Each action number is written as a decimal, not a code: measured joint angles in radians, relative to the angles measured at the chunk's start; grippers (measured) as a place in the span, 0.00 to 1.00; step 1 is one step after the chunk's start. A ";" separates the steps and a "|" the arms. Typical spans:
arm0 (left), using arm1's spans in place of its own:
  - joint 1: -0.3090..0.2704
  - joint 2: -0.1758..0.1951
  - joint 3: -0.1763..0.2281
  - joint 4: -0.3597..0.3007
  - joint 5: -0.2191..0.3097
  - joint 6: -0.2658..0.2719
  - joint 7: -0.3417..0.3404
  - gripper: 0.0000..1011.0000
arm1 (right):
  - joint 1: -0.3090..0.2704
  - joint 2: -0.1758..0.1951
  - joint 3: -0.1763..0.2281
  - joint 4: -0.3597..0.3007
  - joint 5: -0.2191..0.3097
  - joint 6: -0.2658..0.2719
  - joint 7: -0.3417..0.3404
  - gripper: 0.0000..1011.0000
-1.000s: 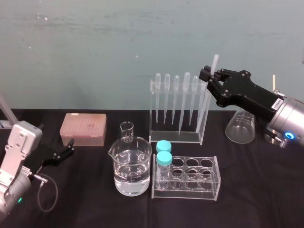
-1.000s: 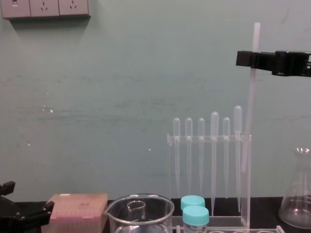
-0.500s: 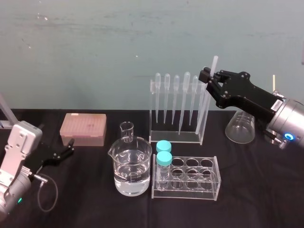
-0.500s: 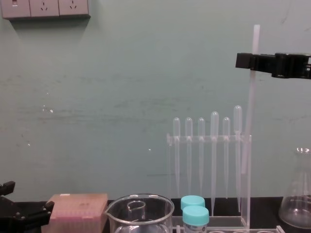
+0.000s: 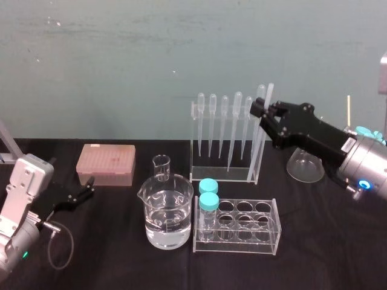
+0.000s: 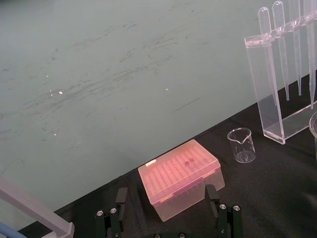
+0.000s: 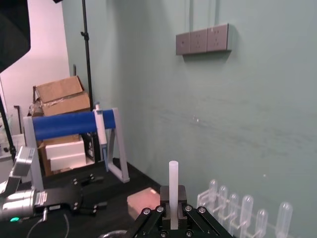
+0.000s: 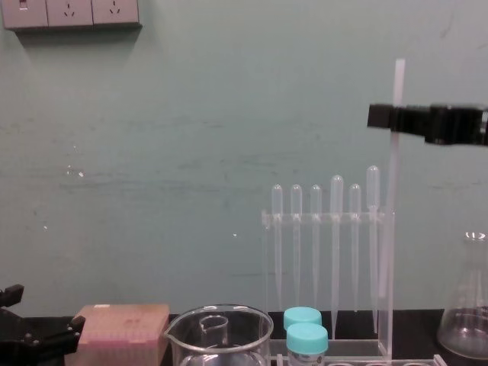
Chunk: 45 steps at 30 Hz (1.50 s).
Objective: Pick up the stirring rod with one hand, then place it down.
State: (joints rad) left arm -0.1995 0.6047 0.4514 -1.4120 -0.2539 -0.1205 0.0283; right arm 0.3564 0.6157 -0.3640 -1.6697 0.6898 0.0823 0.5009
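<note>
the stirring rod (image 8: 393,183) stands nearly upright at the right end of the pipette rack (image 5: 222,174), its top above the pipette bulbs. the right gripper (image 5: 260,109) pinches it near its upper end. the left gripper (image 5: 89,187) rests low beside the pink tip box (image 5: 106,163), fingers spread.

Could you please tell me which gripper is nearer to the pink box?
Left. The left gripper sits open just beside the pink box; the right gripper holds the stirring rod far off at the pipette rack.
</note>
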 joint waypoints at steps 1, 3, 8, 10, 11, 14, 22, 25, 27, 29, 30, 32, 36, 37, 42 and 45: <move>0.000 0.000 0.000 0.000 0.000 0.000 0.000 0.99 | -0.003 0.001 -0.001 0.000 0.000 0.000 0.000 0.07; 0.000 0.000 0.000 0.000 0.000 0.000 0.000 0.99 | -0.016 0.002 -0.007 0.001 -0.003 -0.001 0.000 0.07; 0.000 0.000 0.000 0.000 0.000 0.000 0.000 0.99 | -0.041 -0.001 -0.016 0.022 -0.023 -0.016 -0.006 0.07; 0.000 0.000 0.000 0.000 0.000 0.000 0.000 0.99 | -0.045 -0.005 -0.018 0.032 -0.033 -0.026 -0.009 0.07; 0.000 0.000 0.000 0.000 0.000 0.000 0.000 0.99 | -0.047 -0.007 -0.019 0.036 -0.040 -0.031 -0.010 0.07; 0.000 0.000 0.000 0.000 0.000 0.000 0.000 0.99 | -0.049 -0.020 -0.024 0.062 -0.067 -0.048 -0.011 0.07; 0.000 0.000 0.000 0.000 0.000 0.000 0.000 0.99 | -0.049 -0.047 -0.027 0.097 -0.088 -0.059 -0.004 0.07; 0.000 0.000 0.000 0.000 0.000 0.000 0.000 0.99 | -0.049 -0.055 -0.027 0.107 -0.093 -0.062 0.001 0.07; 0.000 0.000 0.000 0.000 0.000 0.000 0.000 0.99 | -0.048 -0.063 -0.028 0.117 -0.097 -0.070 0.006 0.07; 0.000 0.000 0.000 0.000 0.000 0.000 0.000 0.99 | -0.046 -0.071 -0.030 0.130 -0.104 -0.082 0.012 0.07; 0.000 0.000 0.000 0.000 0.000 0.000 0.000 0.99 | -0.045 -0.074 -0.031 0.134 -0.108 -0.087 0.014 0.07; 0.000 0.000 0.000 0.000 0.000 0.000 0.000 0.99 | -0.042 -0.081 -0.033 0.148 -0.116 -0.098 0.020 0.07; 0.000 0.000 0.000 0.000 0.000 0.000 0.000 0.99 | -0.035 -0.095 -0.035 0.171 -0.125 -0.114 0.032 0.07; 0.000 0.000 0.000 0.000 0.000 0.000 0.000 0.99 | -0.034 -0.097 -0.036 0.175 -0.126 -0.116 0.033 0.07; 0.000 0.000 0.000 0.000 0.000 0.000 0.000 0.99 | -0.025 -0.114 -0.040 0.206 -0.134 -0.119 0.042 0.07; 0.000 0.000 0.000 0.000 0.000 0.000 0.000 0.99 | -0.021 -0.120 -0.043 0.222 -0.139 -0.117 0.045 0.07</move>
State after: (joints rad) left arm -0.1996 0.6047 0.4514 -1.4120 -0.2539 -0.1205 0.0283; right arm 0.3355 0.4957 -0.4066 -1.4478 0.5509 -0.0352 0.5456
